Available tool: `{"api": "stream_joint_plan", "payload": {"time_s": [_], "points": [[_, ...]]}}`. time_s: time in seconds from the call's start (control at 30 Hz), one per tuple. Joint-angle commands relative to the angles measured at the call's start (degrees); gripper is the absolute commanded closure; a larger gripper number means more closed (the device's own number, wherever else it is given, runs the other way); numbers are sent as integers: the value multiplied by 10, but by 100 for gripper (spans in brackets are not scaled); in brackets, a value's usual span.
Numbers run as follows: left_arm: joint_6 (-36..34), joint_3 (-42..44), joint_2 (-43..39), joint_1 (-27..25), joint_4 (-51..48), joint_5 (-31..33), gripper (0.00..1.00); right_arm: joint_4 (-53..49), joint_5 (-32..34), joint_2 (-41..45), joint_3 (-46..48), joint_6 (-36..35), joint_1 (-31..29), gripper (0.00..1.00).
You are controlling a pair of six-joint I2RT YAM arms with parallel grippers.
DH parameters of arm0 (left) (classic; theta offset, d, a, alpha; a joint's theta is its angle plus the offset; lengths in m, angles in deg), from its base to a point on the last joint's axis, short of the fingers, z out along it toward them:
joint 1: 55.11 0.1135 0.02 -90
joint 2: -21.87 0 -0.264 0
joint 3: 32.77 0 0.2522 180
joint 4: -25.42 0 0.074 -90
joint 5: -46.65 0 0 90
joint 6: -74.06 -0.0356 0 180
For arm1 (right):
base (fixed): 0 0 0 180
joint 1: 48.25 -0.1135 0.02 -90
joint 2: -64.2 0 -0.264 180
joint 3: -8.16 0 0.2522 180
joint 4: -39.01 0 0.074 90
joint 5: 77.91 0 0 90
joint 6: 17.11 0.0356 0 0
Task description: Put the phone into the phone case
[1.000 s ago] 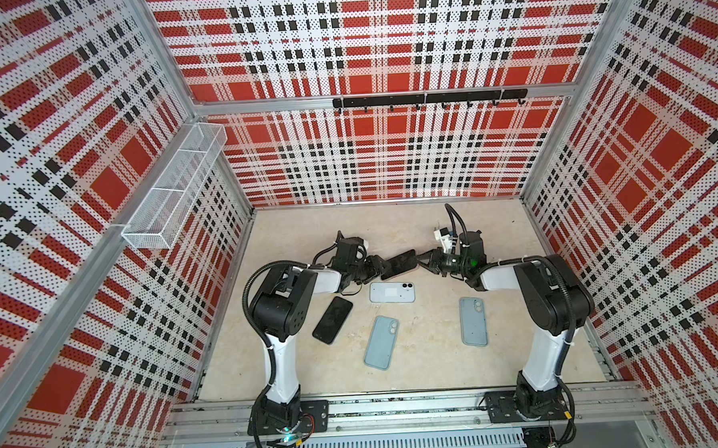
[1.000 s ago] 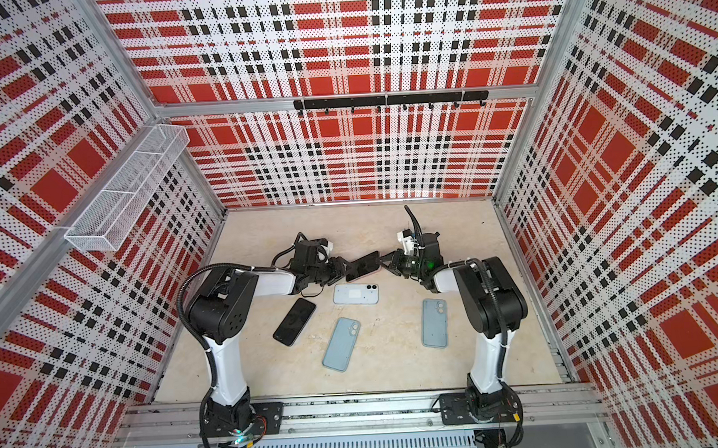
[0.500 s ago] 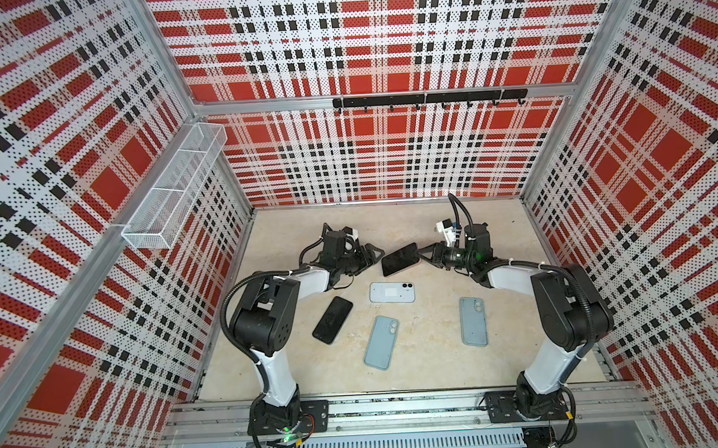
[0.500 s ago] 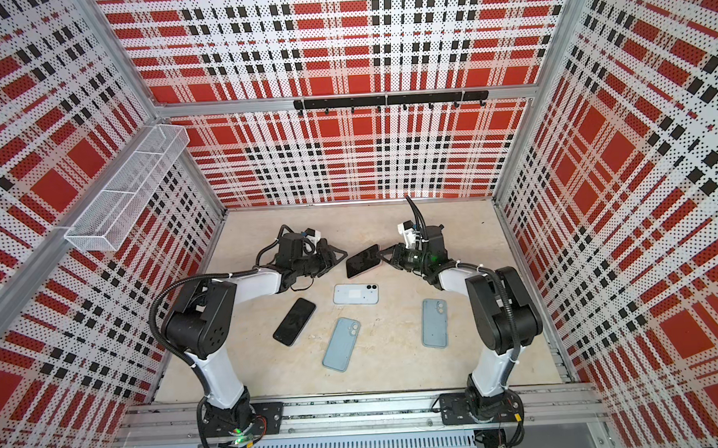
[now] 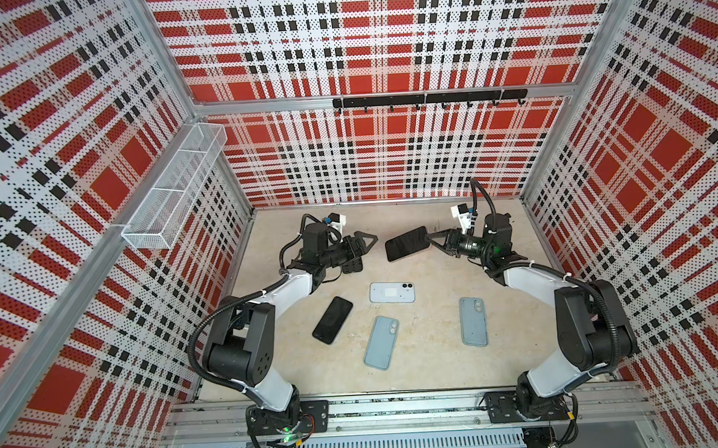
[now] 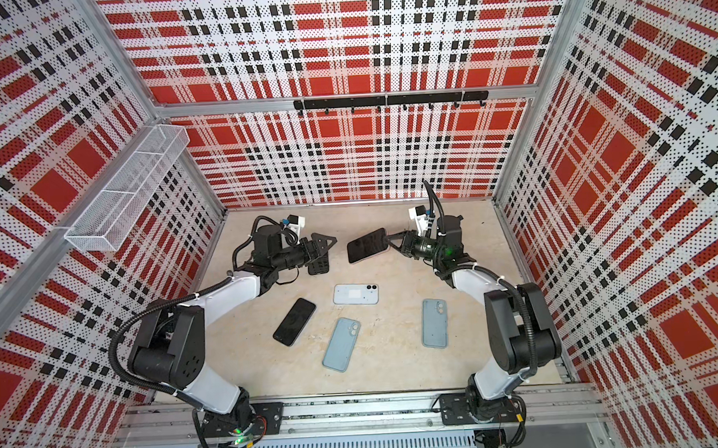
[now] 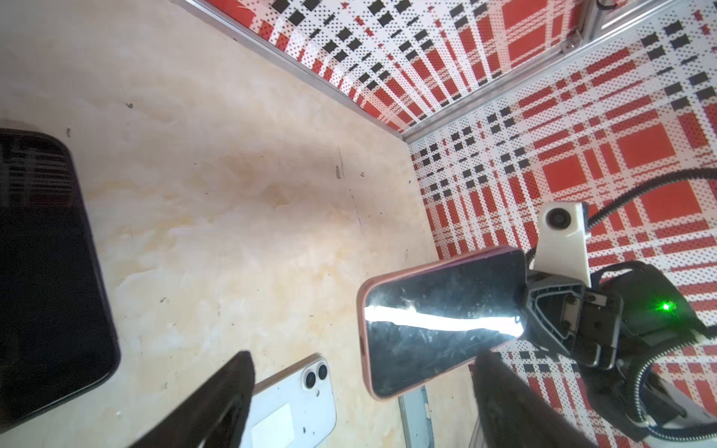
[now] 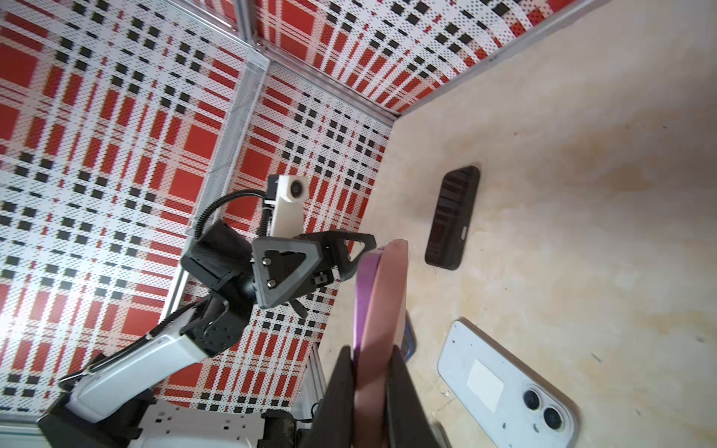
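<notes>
Pink-cased phone (image 5: 406, 243) in right gripper (image 5: 431, 240) alone, left gripper (image 5: 362, 252) released, withdrawn

A beige marbled tabletop (image 5: 438, 354) carries a white rectangular phone (image 5: 392, 292), back up. Left of it lies a glossy black phone (image 5: 333, 320); below it, a pale blue phone case (image 5: 381, 342); lower right, a blue-grey plastic phone case (image 5: 473, 321).
</notes>
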Motion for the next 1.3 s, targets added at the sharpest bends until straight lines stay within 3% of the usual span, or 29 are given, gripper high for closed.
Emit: {"api": "stream_joint_plan", "payload": {"time_s": [0.0,0.2,0.4,0.63,0.87,1.0,1.27], "points": [[-14,-16,-23,-8,11,-50,12,118,-57,27,-20,53,1,100],[6,-15,-26,-52,78,-92,19,129,-72,50,-13,61,1,100],[85,-4,6,-69,211,-110,30,200,-76,50,9,113,1,100],[103,2,-3,-83,274,-107,51,243,-69,43,36,141,1,100],[123,13,-8,-92,301,-113,82,243,-58,35,35,136,1,100],[138,22,-5,-91,326,-115,87,252,-57,21,28,141,1,100],[175,19,18,-89,370,-128,92,294,-60,-9,11,160,2,74]]}}
